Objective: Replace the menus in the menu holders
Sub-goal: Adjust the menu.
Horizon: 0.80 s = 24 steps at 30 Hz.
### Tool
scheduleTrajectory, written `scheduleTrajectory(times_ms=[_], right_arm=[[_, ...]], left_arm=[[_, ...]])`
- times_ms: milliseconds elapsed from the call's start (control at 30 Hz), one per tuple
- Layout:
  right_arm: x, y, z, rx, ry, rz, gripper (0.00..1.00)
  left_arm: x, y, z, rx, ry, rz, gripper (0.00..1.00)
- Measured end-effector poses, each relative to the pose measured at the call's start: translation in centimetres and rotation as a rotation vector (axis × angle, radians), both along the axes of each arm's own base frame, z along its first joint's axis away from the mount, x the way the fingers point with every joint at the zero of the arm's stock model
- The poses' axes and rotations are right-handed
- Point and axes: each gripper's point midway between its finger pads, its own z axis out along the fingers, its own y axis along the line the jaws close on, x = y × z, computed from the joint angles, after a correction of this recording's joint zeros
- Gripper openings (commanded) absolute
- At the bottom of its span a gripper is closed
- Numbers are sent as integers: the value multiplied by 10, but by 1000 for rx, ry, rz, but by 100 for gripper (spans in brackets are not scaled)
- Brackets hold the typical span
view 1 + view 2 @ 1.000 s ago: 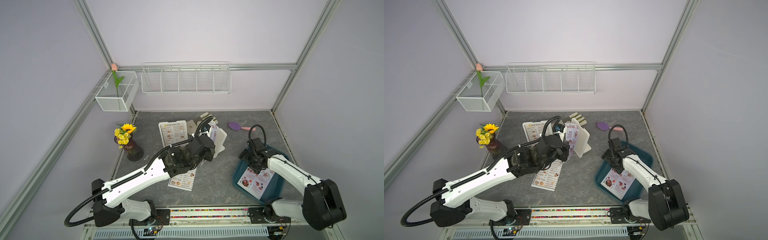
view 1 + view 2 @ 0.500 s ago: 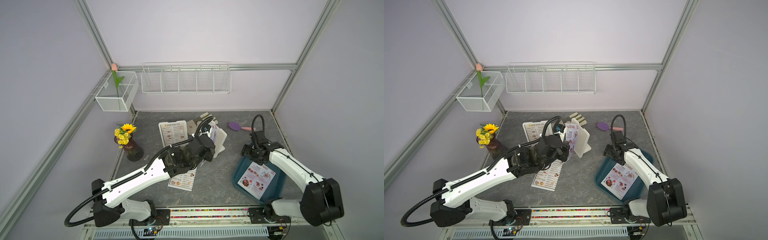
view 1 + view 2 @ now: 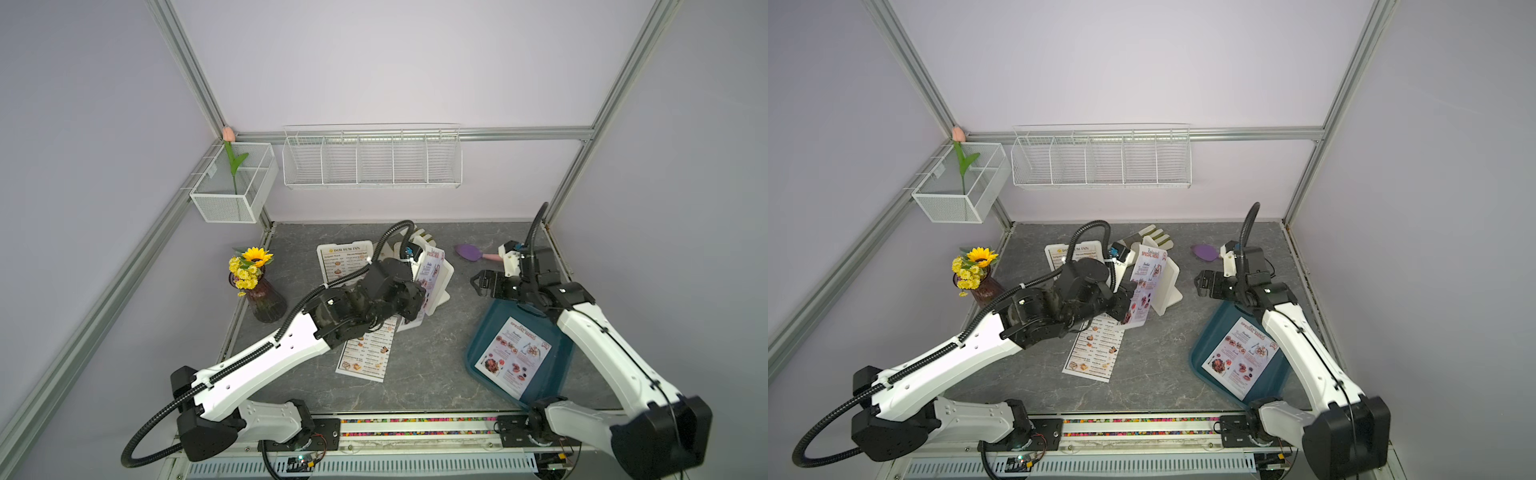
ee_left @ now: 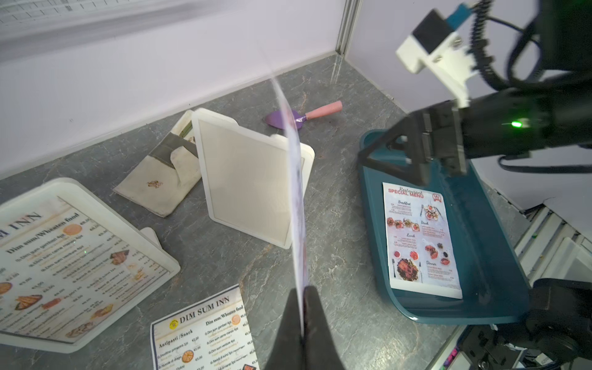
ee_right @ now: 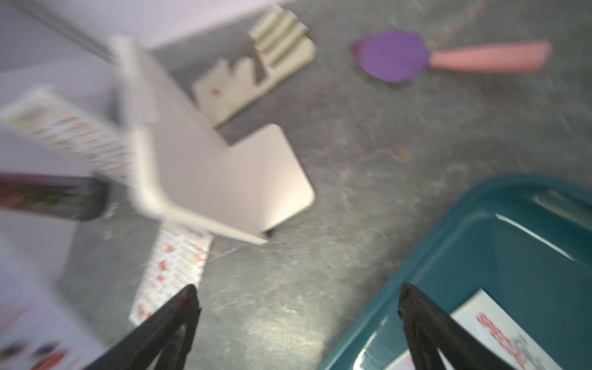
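My left gripper [image 4: 302, 307] is shut on the lower edge of a SPECIAL MENU sheet [image 3: 1146, 286]. It holds the sheet upright, right in front of the standing white menu holder [image 3: 440, 282], whose window looks empty. A second menu holder [image 3: 345, 262] stands leaning back with a DIM SUM INN menu inside. A loose DIM SUM INN menu [image 3: 368, 353] lies on the table under the left arm. Another SPECIAL MENU sheet [image 3: 515, 357] lies in the teal tray [image 3: 478, 336]. My right gripper [image 3: 480, 282] hangs open and empty above the tray's far corner.
A striped glove [image 3: 1150, 235] lies behind the empty holder. A purple trowel with a pink handle [image 3: 469, 251] is at the back right. A vase of sunflowers [image 3: 257, 291] stands at the left edge. White wire baskets [image 3: 372, 158] hang on the back wall.
My right gripper has lifted off the tray and moved back; the sheet stays in the tray. The left arm has shifted a little and turned its sheet.
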Motion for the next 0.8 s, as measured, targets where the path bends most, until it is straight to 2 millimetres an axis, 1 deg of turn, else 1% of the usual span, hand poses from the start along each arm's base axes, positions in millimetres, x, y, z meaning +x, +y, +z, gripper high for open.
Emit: scheduleTrajectory(times_ms=[67,100,167,200,267,333,467,600,733,800], right_arm=[[-18,21,27,83,-118,157,98],[-26,31,35,119,-159,234,98],[-38,47,39,178,-205,365,100],[-43,54,37,203,-208,419,100],[-50,64,32,245,-198,509,99],[-54,72,33,282,-199,584,98],[-59,87,49,347,-248,706,98],[-73,102,72,395,-330,824,99],[-85,111,91,433,-386,902,91],[-88,112,97,447,-402,919,84]], left_arm=[[-1,4,15,-17,-21,-35,0],[-5,3,24,-27,-33,-64,0],[-11,-1,40,-47,-55,-118,0],[-15,-3,48,-58,-66,-146,0],[-21,-6,58,-72,-78,-193,0],[-26,-8,64,-78,-85,-227,0],[-33,-13,68,-87,-85,-282,0],[-36,-17,66,-86,-79,-310,0],[-37,-18,66,-87,-77,-313,0],[-36,-18,66,-90,-80,-313,0]])
